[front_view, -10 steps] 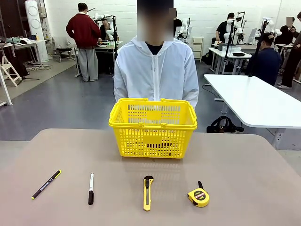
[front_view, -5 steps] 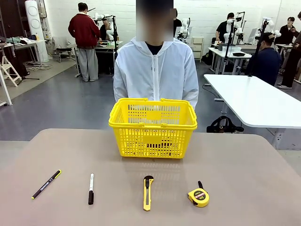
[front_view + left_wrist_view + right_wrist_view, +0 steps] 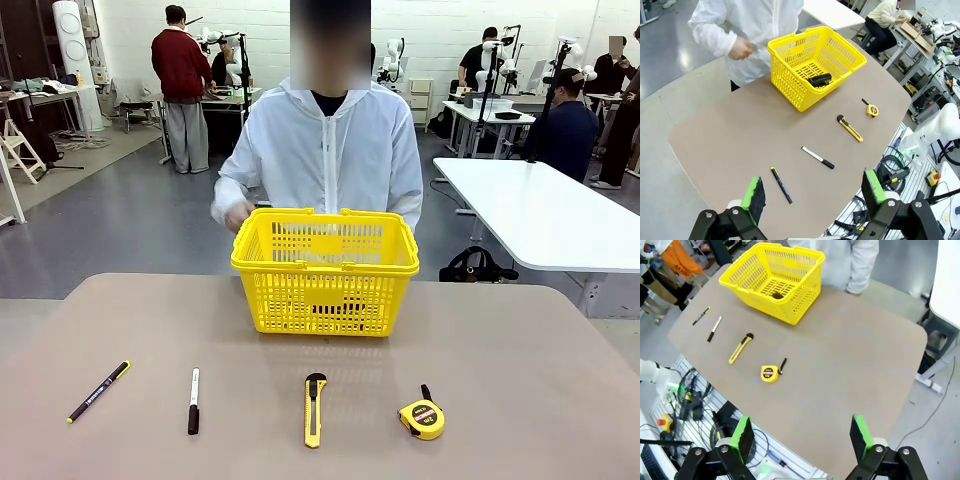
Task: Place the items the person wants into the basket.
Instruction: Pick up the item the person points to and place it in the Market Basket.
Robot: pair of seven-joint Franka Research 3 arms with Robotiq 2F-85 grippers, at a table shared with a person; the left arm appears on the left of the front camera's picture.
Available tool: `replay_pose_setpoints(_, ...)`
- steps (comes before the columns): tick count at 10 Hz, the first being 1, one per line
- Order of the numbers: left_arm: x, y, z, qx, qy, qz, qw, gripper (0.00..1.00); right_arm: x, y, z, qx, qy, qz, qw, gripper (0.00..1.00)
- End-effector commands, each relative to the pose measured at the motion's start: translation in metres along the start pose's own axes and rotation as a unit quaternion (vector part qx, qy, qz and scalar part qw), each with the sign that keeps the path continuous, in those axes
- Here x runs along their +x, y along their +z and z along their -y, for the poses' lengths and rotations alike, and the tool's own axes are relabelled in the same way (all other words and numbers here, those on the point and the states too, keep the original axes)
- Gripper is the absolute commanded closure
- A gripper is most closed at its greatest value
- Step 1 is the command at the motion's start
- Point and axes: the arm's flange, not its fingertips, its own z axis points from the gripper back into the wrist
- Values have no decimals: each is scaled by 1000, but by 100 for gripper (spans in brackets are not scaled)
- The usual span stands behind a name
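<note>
The slim black pen with the yellow-green end lies at the left end of a row on the near side of the desk, and the yellow box cutter lies third in that row. Neither is in the basket yet. Between them lies a white-and-black pen, and a round yellow tape measure closes the row on the right. The tools lie well apart from one another, probably so that each can be pointed at and picked singly.

The basket stands beyond the row, mouth up and both handles folded down on the rim, likely to leave the opening free for a drop from above. A dark object already lies on its floor.

Behind it stands the person, one hand lifted beside the basket's rim.

The left gripper and the right gripper hang high over the desk, fingers spread wide and holding nothing.

Counted: one basket, two pens, one cutter, one tape measure.
</note>
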Motion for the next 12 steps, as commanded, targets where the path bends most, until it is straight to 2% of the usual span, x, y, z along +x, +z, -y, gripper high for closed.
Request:
replay_pose_setpoints(1, -1, 1, 0, -4, -9, 5, 1000, 0, -5, -4, 0, 2, 0, 0, 1000, 0)
replay_pose_setpoints(12, 0, 0, 0, 0, 0, 0, 1000, 0, -5, -4, 0, 2, 0, 0, 1000, 0)
